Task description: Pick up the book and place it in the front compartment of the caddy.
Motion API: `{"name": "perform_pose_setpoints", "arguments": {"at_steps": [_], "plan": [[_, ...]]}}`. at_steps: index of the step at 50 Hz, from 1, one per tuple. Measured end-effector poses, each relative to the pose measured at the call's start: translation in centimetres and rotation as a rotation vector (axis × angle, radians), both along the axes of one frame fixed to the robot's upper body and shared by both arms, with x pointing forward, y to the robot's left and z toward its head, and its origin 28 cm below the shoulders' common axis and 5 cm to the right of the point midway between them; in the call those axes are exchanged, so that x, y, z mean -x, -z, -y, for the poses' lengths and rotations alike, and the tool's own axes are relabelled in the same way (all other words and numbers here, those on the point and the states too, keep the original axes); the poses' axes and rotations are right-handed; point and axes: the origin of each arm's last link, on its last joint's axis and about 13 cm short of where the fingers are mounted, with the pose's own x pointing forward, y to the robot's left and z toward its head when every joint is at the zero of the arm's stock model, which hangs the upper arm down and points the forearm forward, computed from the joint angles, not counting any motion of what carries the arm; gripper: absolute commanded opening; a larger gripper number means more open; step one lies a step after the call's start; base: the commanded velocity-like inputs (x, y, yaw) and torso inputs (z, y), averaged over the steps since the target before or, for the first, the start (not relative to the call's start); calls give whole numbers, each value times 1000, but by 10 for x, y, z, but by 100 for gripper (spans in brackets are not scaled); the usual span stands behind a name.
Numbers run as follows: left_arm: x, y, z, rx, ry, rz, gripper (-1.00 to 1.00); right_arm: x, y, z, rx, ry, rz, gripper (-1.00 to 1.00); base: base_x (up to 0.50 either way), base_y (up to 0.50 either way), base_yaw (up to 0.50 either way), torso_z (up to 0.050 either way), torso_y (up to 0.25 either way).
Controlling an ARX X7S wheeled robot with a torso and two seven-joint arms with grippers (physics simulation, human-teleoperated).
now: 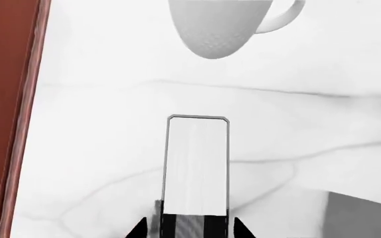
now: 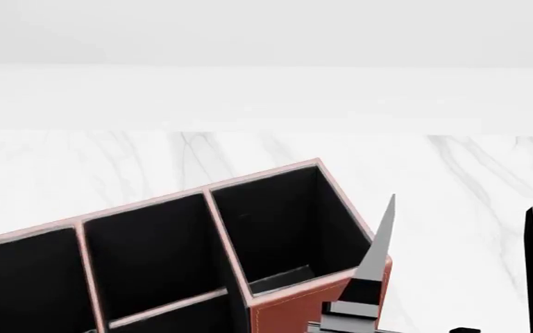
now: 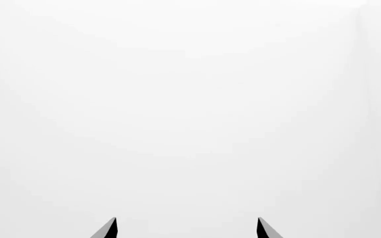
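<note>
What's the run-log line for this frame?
left claw: shut on book | right claw: open, empty | book: above table, near mug | caddy: no book in it

Thin book, white page edge showing, clamped upright between fingers; red-brown divided caddy on marble.

Left claw grips book; mug beyond.

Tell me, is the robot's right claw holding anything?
No, the right gripper shows two spread fingertips with only blank white between them.
</note>
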Motion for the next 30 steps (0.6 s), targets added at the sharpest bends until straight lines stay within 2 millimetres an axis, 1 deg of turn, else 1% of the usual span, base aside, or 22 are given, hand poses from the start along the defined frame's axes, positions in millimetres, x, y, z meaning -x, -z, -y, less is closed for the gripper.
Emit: {"name": "perform_pose_setpoints", "arguments": {"at_steps": [21, 25, 30], "plan": [[0, 2, -2, -9, 23, 23, -100, 0, 0, 0, 0, 1, 2, 100, 0, 0, 0, 0, 0], [0, -3, -3, -3, 32, 32, -100, 0, 0, 0, 0, 1, 2, 100, 0, 0, 0, 0, 0], [-3, -15, -6, 24, 33, 51, -100, 0, 0, 0, 0, 1, 2, 100, 0, 0, 0, 0, 0]]}}
